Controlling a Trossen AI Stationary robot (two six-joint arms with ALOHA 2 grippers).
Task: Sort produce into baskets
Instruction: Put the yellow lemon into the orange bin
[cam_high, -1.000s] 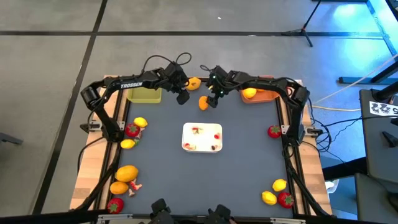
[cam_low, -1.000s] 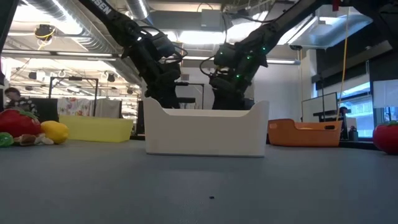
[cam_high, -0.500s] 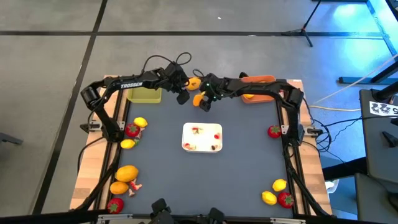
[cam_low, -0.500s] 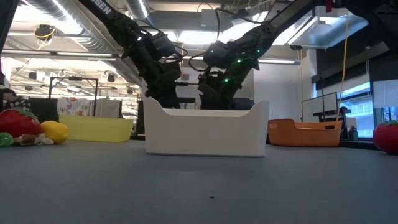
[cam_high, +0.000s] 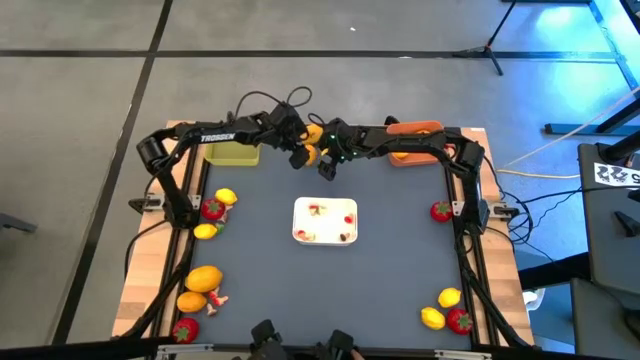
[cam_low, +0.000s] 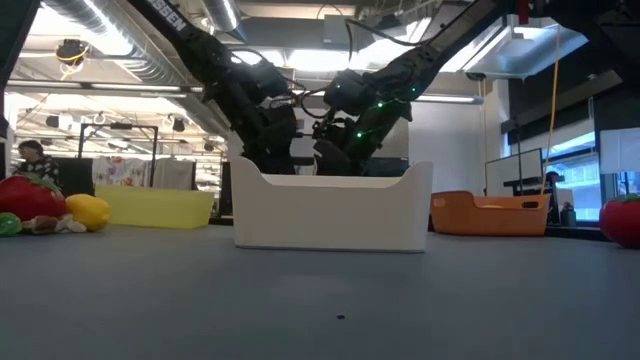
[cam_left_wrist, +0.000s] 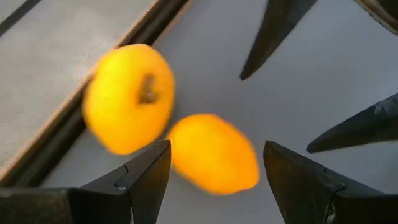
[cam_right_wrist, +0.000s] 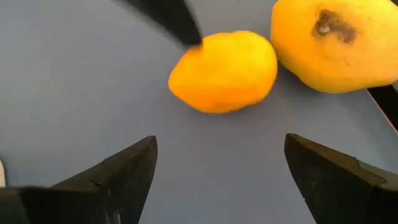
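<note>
A small orange fruit (cam_high: 310, 154) lies on the table at the far middle, next to a rounder yellow-orange fruit (cam_high: 314, 132) by the far edge. My left gripper (cam_high: 300, 157) is open, with the small fruit (cam_left_wrist: 212, 154) between its fingers. My right gripper (cam_high: 327, 170) is open just to the fruit's right and near side, and the fruit (cam_right_wrist: 224, 71) lies ahead of its fingers, clear of them. The yellow-green basket (cam_high: 232, 152) stands at the far left. The orange basket (cam_high: 415, 152) stands at the far right, partly under my right arm. My left gripper is open around the small orange fruit. In the right wrist view one of its fingertips (cam_right_wrist: 186, 32) meets the fruit's side (cam_right_wrist: 202, 46). The fingers slant down from the table's left. The fruit lies on the table.
A white tray (cam_high: 325, 220) with small red scraps stands mid-table. Strawberries and lemons lie along the left edge (cam_high: 212, 209), at the near left (cam_high: 204, 279), at the right edge (cam_high: 441, 211) and at the near right (cam_high: 450, 310). The two arms nearly meet at the far middle.
My right gripper has gone toward the table's left edge. The small orange fruit has moved ahead of it, leftward and a little toward the far edge, up to the other fruit and between my left gripper's fingers. My left gripper has shifted slightly right toward it.
</note>
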